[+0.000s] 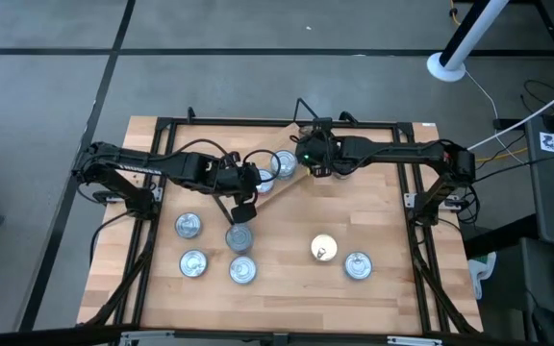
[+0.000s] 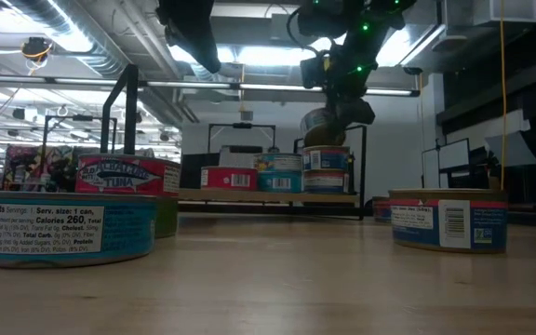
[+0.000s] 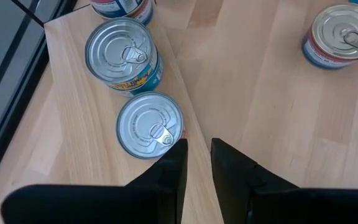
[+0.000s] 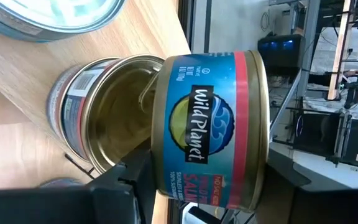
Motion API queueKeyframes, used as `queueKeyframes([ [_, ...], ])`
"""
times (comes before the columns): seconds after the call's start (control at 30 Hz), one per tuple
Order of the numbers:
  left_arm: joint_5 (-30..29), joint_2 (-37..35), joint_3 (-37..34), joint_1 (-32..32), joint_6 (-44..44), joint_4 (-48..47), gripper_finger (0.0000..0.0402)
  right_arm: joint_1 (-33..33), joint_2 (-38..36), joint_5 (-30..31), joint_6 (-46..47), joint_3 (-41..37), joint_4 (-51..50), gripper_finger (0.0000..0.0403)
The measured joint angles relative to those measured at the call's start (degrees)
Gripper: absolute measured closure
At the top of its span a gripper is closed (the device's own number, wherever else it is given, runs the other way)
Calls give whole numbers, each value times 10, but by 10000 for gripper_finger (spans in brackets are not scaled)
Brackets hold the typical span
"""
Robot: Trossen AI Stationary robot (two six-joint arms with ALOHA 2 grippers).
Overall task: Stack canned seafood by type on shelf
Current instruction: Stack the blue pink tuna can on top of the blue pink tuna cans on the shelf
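Here the right tool (image 4: 166, 180) grips 1 gold-lidded salmon tin (image 4: 213, 127) by its rim above the shelf (image 2: 268, 196) stack, rigid, probably slippery; left tool (image 3: 197, 162) nearly closed, empty.

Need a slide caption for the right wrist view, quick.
Right gripper holds a Wild Planet salmon tin just above a gold-lidded tin on the shelf.

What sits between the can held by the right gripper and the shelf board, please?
A stacked gold-lidded tin lies directly under the held can, seen in the right wrist view.
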Motion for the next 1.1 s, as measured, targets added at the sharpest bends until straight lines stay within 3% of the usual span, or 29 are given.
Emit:
queueKeyframes([
  [0.47,0,0,0,0,-6,0,334,0,0,-22,-3,0,-4,214],
  [0.83,0,0,0,0,-6,0,334,0,0,-28,-3,0,-8,144],
  [1.1,0,0,0,0,-6,0,334,0,0,-27,-3,0,-21,135],
])
